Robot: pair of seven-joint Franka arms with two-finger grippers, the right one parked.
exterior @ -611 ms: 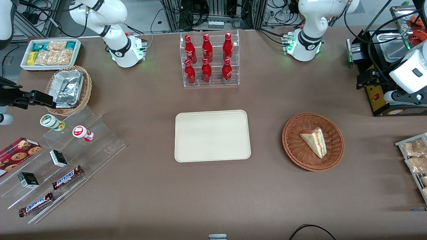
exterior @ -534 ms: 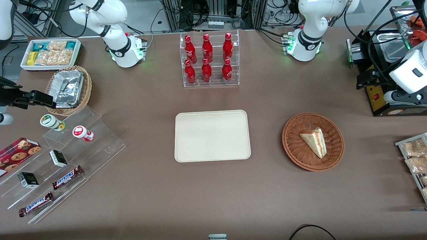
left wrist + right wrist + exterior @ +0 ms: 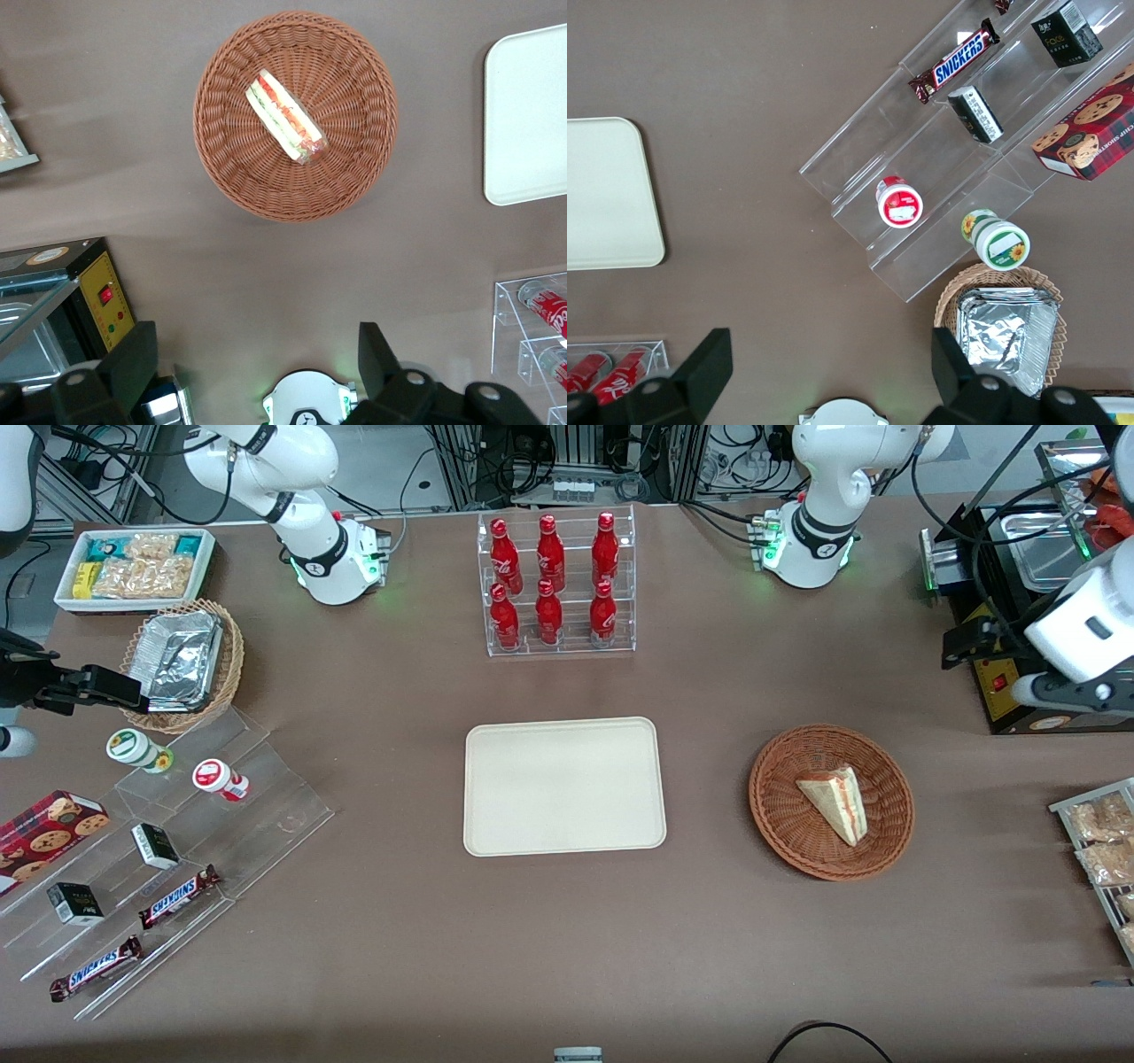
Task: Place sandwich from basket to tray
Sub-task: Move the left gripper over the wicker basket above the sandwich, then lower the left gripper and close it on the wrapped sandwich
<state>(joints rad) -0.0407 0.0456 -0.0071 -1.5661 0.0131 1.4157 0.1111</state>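
The sandwich (image 3: 833,802) (image 3: 285,117), a pale bread wedge with red, orange and green filling along its edge, lies in the round reddish-brown wicker basket (image 3: 771,815) (image 3: 230,168). The cream tray (image 3: 563,786) (image 3: 532,115) sits bare at the table's middle, beside the basket. My left gripper (image 3: 963,640) (image 3: 252,363) hangs high over the table at the working arm's end, farther from the front camera than the basket and well apart from it. It is open, its fingers spread wide with nothing between them.
A clear rack of red bottles (image 3: 554,584) stands farther back than the tray. A black machine with a yellow panel (image 3: 999,682) sits close by the gripper. A rack of snack packets (image 3: 1103,841) is at the working arm's table edge. Acrylic steps with snacks (image 3: 177,841) lie toward the parked arm's end.
My left arm's wrist has dropped slightly. The sandwich, basket and tray have not moved.
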